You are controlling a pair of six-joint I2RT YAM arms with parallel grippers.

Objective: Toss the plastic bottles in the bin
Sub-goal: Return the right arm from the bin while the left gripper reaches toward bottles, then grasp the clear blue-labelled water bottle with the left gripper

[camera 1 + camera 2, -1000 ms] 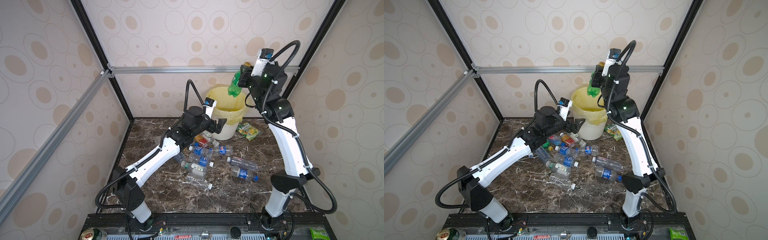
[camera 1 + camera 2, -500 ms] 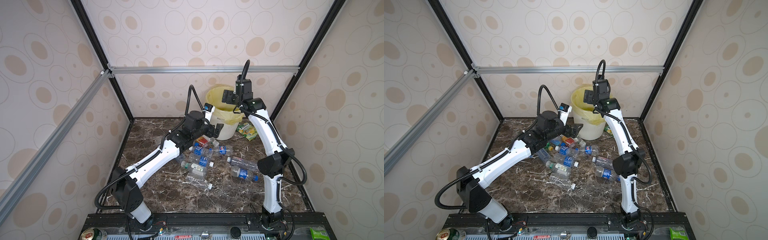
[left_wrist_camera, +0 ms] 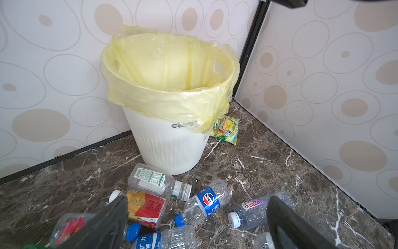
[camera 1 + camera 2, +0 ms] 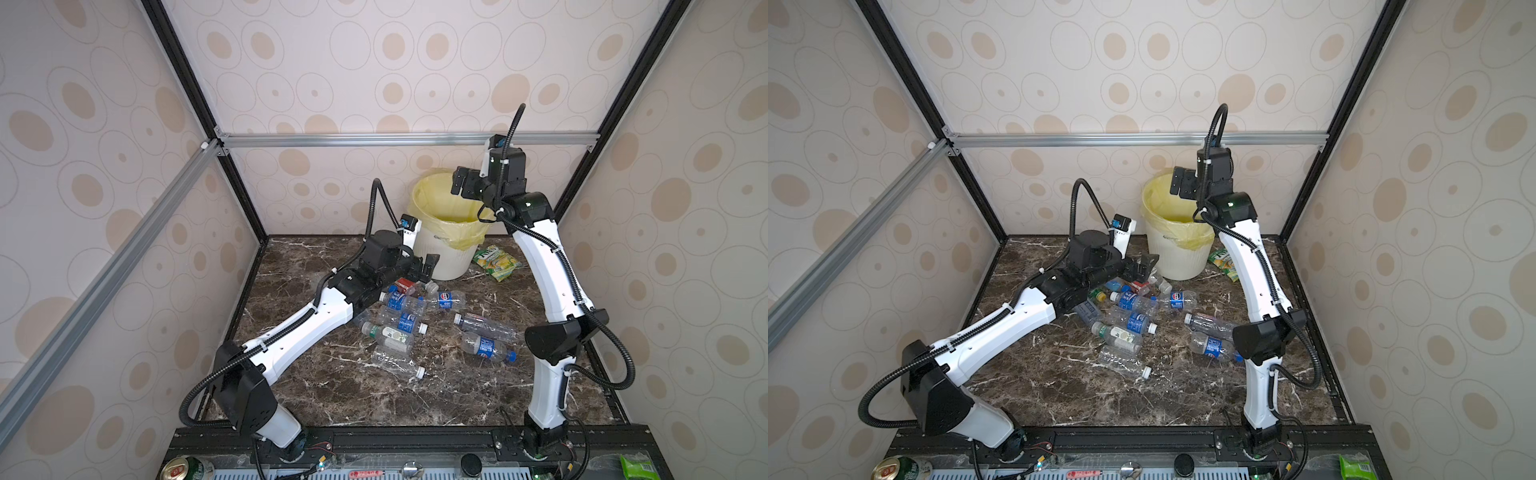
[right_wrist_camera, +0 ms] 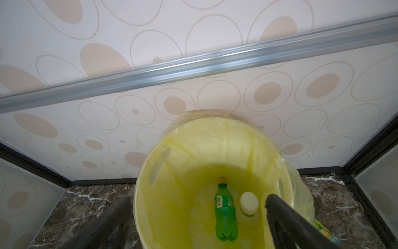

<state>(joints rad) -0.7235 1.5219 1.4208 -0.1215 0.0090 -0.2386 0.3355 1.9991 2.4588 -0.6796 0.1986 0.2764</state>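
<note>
Black right tool [image 5: 196, 199] gaping, empty — over bin [image 3: 168, 146]; left tool [image 3: 198, 199] gaping near bottles [image 3: 150, 179].

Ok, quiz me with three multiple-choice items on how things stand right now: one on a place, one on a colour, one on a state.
1. Where is the green bottle seen in the right wrist view, relative to the bin?
A) balanced on its rim
B) inside, at the bottom
C) outside, behind it

2. What colour is the bag lining the bin?
A) pale yellow
B) black
C) blue

3. What state is the right gripper in?
A) shut on a bottle
B) open and empty, above the bin
C) shut on the bag

Answers:
1 B: the right wrist view looks down into the bin and shows the bottle lying at the bottom.
2 A: the bag is pale yellow in every view.
3 B: the gripper's fingers stand wide apart with nothing between them, over the bin's mouth.
</note>
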